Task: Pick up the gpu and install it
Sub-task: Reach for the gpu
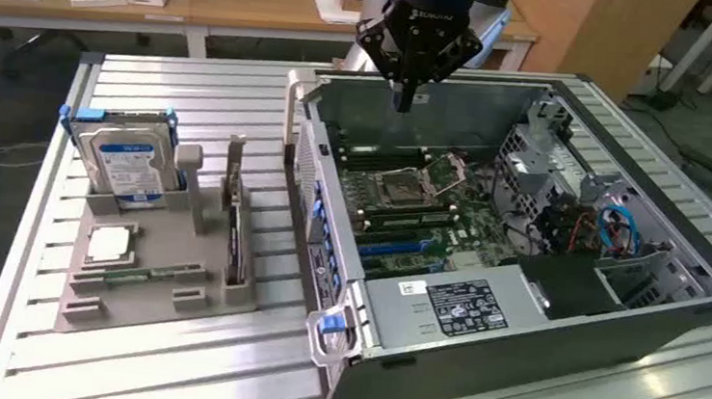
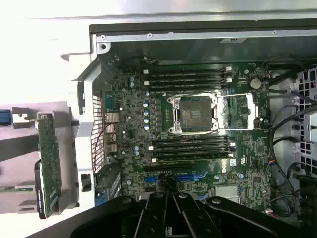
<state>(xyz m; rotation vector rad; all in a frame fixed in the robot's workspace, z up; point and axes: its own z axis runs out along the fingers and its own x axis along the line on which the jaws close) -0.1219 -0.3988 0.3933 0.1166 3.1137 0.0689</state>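
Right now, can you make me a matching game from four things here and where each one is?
1 gpu
2 hard drive
3 gripper
4 processor socket

A inside the computer case, on the motherboard
B above the open case
C upright in the grey holder, label showing
D on edge in the holder, beside the case

Pairs: 1-D, 2-C, 3-B, 4-A
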